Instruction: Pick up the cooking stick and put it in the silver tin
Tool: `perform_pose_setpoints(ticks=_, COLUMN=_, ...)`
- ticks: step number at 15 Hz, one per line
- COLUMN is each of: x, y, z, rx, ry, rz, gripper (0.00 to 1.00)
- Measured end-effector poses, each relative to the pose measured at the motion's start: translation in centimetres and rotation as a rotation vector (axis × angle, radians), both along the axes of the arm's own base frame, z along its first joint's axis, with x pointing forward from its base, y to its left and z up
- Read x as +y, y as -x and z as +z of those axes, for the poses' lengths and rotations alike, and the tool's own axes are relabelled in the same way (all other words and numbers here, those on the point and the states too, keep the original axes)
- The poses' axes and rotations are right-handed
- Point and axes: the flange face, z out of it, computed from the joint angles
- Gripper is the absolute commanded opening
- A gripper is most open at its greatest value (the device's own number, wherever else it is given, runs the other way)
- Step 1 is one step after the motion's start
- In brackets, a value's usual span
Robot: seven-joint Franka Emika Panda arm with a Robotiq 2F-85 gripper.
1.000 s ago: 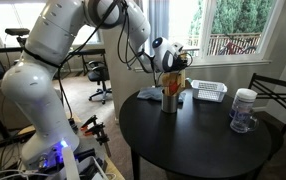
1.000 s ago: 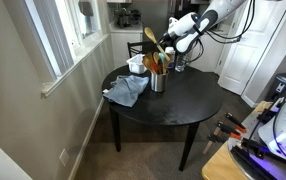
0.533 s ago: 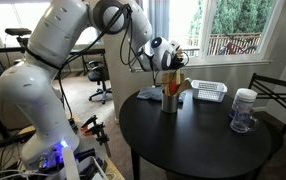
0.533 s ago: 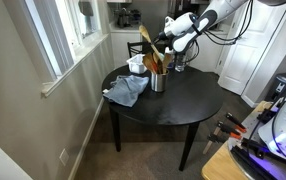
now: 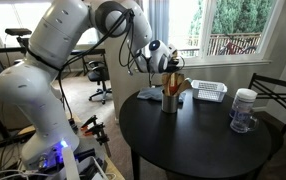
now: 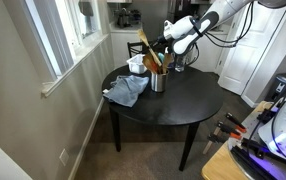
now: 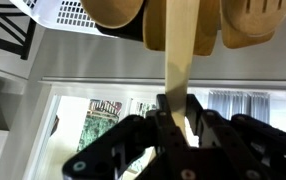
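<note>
The pincer (image 7: 180, 108) is clamped on the wooden spoon (image 7: 181, 50) by its handle. It holds the spoon above the metal cup (image 5: 170, 101) on the table (image 5: 203, 150), probably to slide it in among the other utensils (image 7: 113, 10).

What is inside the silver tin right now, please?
Several wooden utensils stand in the silver tin, sticking out above its rim. Its wall hides their lower ends, and whatever else is inside.
</note>
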Motion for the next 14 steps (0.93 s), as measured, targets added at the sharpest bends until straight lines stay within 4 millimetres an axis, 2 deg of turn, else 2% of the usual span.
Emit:
perform_pose_setpoints(ticks=7, x=-2.3, y=0.8, z=-0.7, rx=0.018, ry=-0.005, rz=-0.023, gripper=0.98)
perform_pose_setpoints(ticks=14, x=-3.6, y=1.0, z=-0.7, rx=0.020, ry=0.003, rz=-0.040, gripper=1.00)
